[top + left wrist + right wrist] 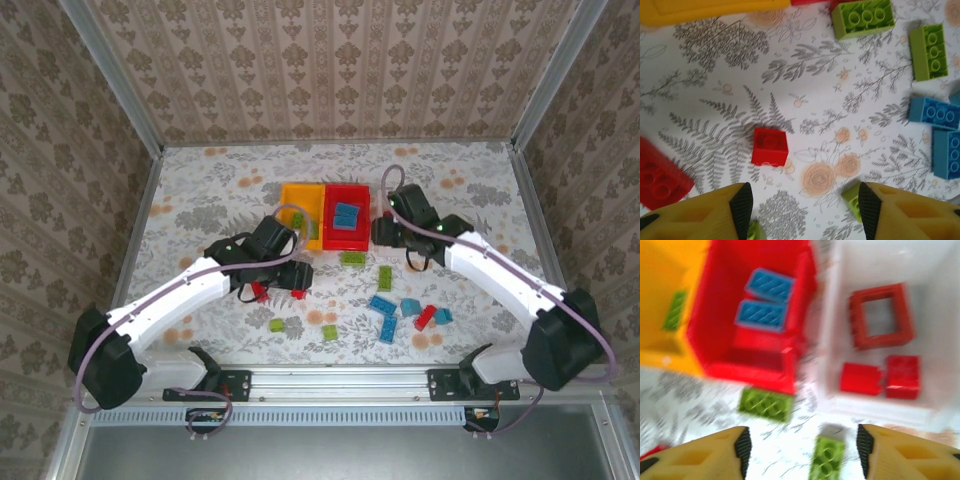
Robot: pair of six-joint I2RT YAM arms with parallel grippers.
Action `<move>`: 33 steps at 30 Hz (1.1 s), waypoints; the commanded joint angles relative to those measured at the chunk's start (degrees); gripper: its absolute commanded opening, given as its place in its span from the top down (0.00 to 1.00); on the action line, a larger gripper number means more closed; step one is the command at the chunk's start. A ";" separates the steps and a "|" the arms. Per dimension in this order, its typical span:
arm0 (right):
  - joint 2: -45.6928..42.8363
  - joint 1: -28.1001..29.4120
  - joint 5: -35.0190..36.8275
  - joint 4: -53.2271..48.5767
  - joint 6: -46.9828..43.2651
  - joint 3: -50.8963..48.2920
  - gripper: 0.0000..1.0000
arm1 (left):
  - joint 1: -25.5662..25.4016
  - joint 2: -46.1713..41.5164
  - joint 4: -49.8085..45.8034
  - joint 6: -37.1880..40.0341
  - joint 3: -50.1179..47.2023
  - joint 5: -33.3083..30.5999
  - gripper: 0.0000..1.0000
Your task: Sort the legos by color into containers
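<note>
Legos point(382, 304) lie scattered on a floral tablecloth point(200, 205) (damask-papered walls point(330, 70) around).

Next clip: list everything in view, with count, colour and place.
orange-yellow bin: one, middle of table, holds two green bricks
red bin: one, right of it, holds two blue bricks
white bin: one, right of red bin, holds one red frame, two red bricks
loose green bricks: four, on table
loose blue bricks: four, table near right
loose red bricks: three, on table
left gripper: one, yellow, open, over loose bricks
right gripper: one, yellow, open, by the bins
</note>
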 commanded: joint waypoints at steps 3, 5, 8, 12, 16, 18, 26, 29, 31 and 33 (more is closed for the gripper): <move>-2.76 4.47 -15.63 6.53 -4.60 -7.07 0.32 | -0.94 -3.92 -11.18 -5.97 -3.03 -1.75 0.37; -2.54 5.88 -18.41 6.79 -5.43 -7.62 0.29 | -2.16 -5.19 -13.55 -9.37 -5.63 -1.43 0.36; -2.06 6.45 -25.58 9.00 -5.66 -8.82 0.23 | -3.94 -6.70 -12.56 -15.78 -10.02 0.32 0.21; -0.18 7.23 -32.75 8.73 -7.35 -8.04 0.19 | -5.24 -6.40 -8.00 -23.11 -13.96 1.12 0.11; 0.10 7.33 -34.52 7.87 -8.20 -8.13 0.19 | -5.37 -3.78 -4.79 -26.03 -15.71 0.51 0.13; 0.06 7.33 -34.89 7.36 -8.55 -8.14 0.19 | -5.45 -1.09 -3.85 -27.25 -16.33 0.85 0.17; -0.34 7.33 -35.49 7.53 -8.52 -9.08 0.20 | -5.98 4.86 -1.83 -27.66 -14.89 -1.36 0.40; -0.62 7.28 -35.45 8.30 -7.84 -9.65 0.20 | -6.05 5.26 -2.01 -27.38 -14.97 -2.33 0.48; -0.73 7.26 -35.40 8.69 -7.34 -10.00 0.20 | -6.00 5.43 -2.30 -26.97 -15.06 -2.90 0.50; -0.86 7.25 -35.35 9.13 -6.93 -10.21 0.20 | -6.02 5.73 -2.42 -26.14 -15.02 -3.35 0.50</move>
